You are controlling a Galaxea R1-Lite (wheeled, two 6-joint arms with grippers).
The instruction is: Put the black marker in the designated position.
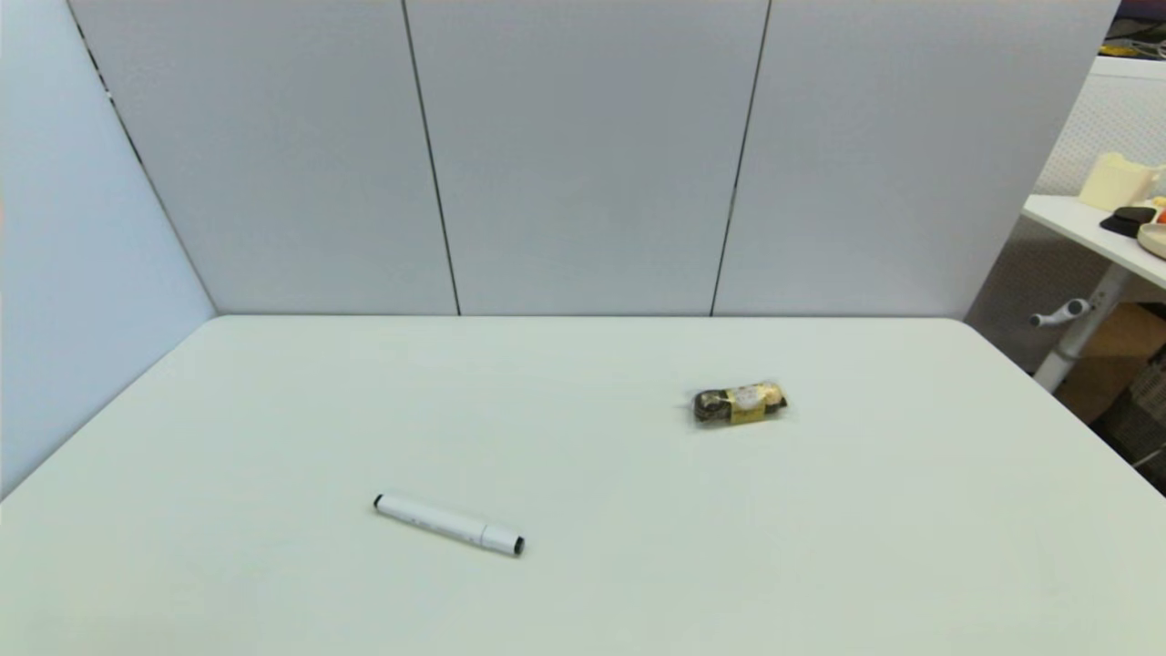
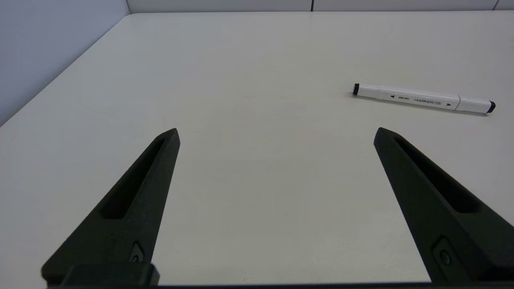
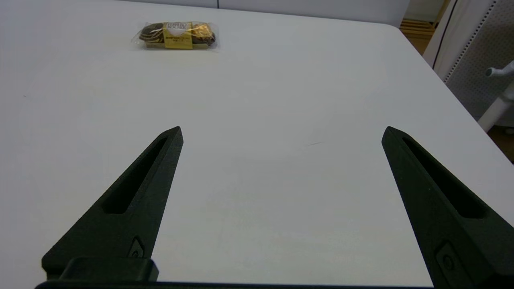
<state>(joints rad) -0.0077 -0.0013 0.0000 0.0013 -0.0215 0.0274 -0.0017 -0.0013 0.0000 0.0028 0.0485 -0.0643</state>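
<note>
Arms: both outside head view.
Snack packet (image 1: pixel 740 404) label: too small to read.
Side table (image 1: pixel 1093 228): cut by frame edge.

Head view: high, forward and down over whole table (image 1: pixel 583 592). Wrist views: low, near the tabletop, facing far edge. Shared with head: black marker (image 2: pixel 423 98) left, snack packet (image 3: pixel 176 35) right.

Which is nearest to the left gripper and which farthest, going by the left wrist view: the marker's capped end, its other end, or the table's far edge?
From the left gripper, open over bare table:
1. Black marker, its uncapped end, ahead, toward the robot's right.
2. Its capped end, further to the right.
3. Table's far edge, by the wall panels.
</note>
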